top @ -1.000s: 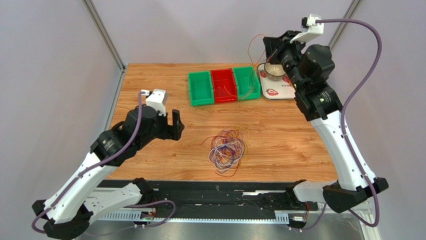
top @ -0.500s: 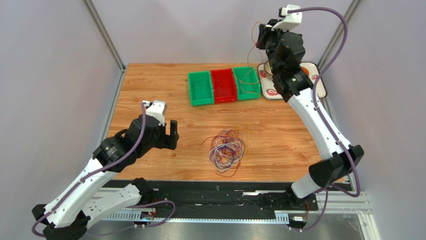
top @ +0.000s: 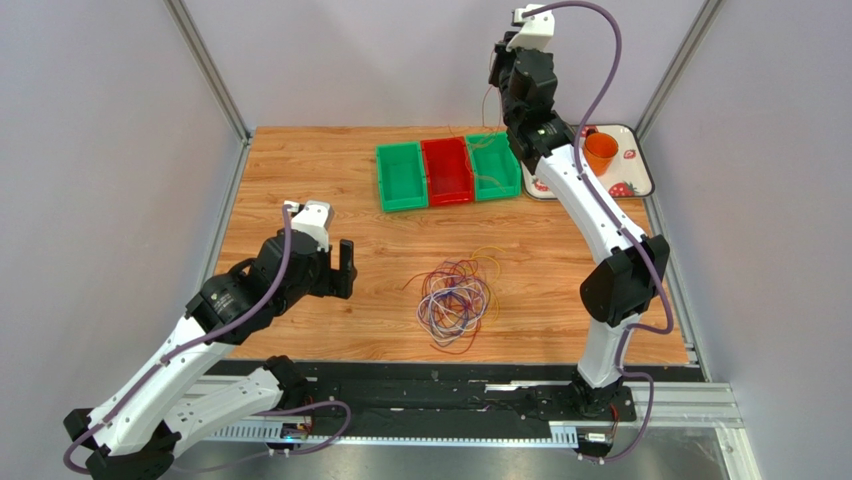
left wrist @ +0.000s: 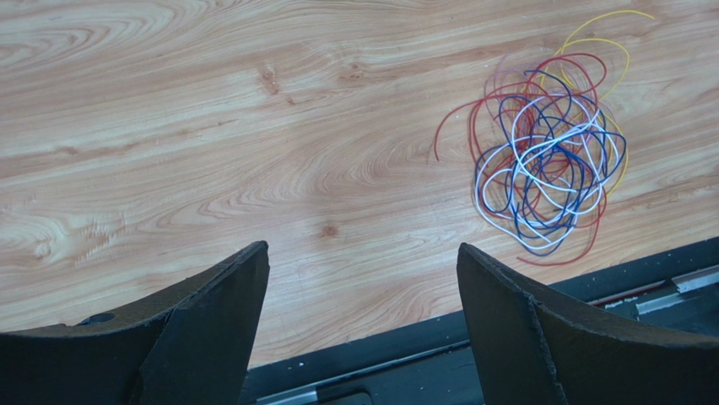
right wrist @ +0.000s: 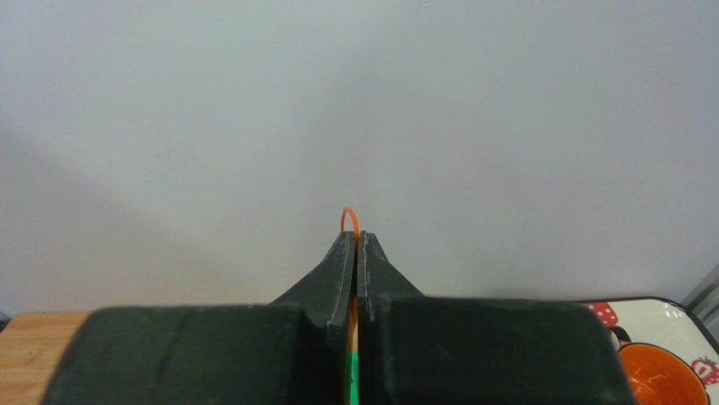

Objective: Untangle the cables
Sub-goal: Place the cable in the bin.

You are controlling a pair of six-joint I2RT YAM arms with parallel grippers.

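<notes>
A loose tangle of thin wire cables [top: 455, 300] in red, blue, purple, white and yellow lies on the wooden table [top: 300, 170], near its front edge and about centre. To its left, well apart, the left gripper [top: 347, 265] hovers over bare wood with its jaws spread wide, holding nothing. At the far side sit three plastic bins in a row: a green bin [top: 401, 177], a red bin [top: 447, 170] and a second green bin [top: 493, 165]. High above that last bin, the right gripper [right wrist: 357, 240] is clamped on a thin orange wire [right wrist: 349, 221], which seems to trail down into it. Far right, a white tray [top: 640, 175] holds an orange cup [top: 601, 152].
</notes>
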